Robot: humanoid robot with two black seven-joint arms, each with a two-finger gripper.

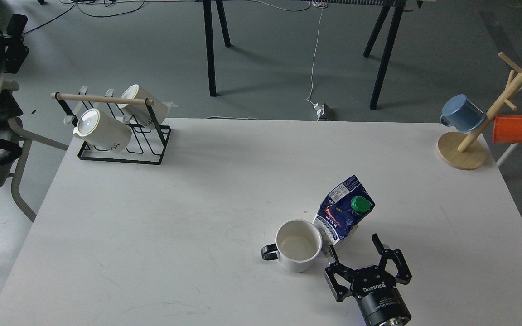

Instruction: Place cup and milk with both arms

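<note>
Hovering low over the white table (152, 253), the right gripper (357, 251) spreads its fingers wide and holds nothing. Just beyond its fingertips stands the milk carton (340, 217), green cap up, touching the cup (298, 245) to the gripper's left. Both look already placed; the gripper probably needs only to back away. The left gripper is partly in view.

Right gripper (354, 246) nearly level, jaws spread wide.
</note>
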